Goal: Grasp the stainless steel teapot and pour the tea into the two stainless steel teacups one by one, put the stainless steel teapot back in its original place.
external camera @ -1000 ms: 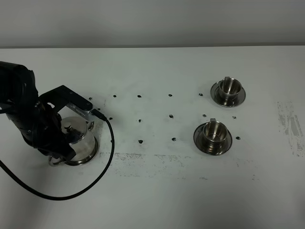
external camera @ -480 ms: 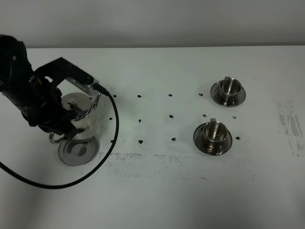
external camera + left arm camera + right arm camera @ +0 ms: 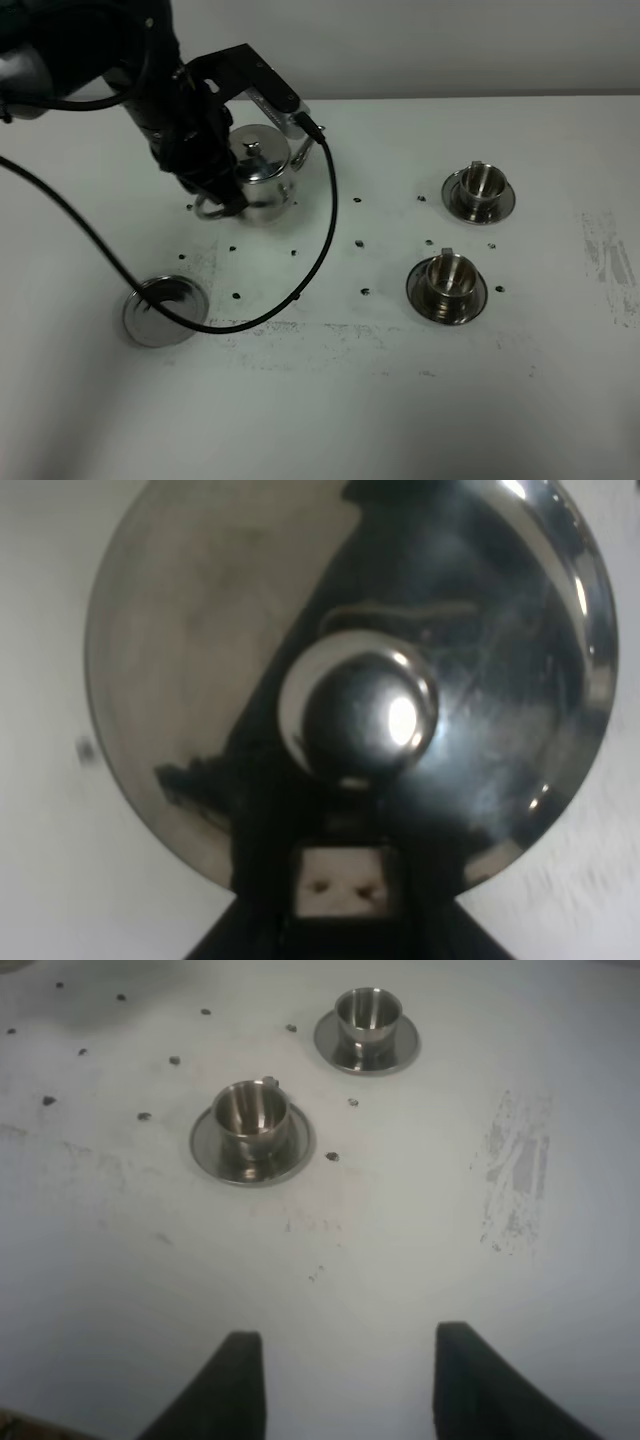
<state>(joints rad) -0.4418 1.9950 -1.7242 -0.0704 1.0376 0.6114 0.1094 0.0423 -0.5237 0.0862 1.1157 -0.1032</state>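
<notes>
The stainless steel teapot [image 3: 262,172] hangs above the table left of centre, its loop handle toward the arm. My left gripper [image 3: 220,196] is shut on that handle. The left wrist view is filled by the teapot's domed lid [image 3: 200,630] and its knob [image 3: 360,715]. Two stainless steel teacups stand on saucers at the right, the far teacup [image 3: 480,182] and the near teacup [image 3: 447,273]. The right wrist view shows both, the near teacup [image 3: 250,1112] and the far teacup [image 3: 368,1010], well ahead of my open right gripper [image 3: 348,1360]. No tea shows.
An empty round steel saucer [image 3: 163,310] lies at the front left, with the left arm's black cable [image 3: 300,270] looping over the table beside it. Small dark marks dot the white tabletop [image 3: 330,400]. A scuffed patch [image 3: 610,260] lies at the right edge.
My left gripper has lifted the teapot off the front-left saucer and carried it back and to the right. The cups have not moved.
</notes>
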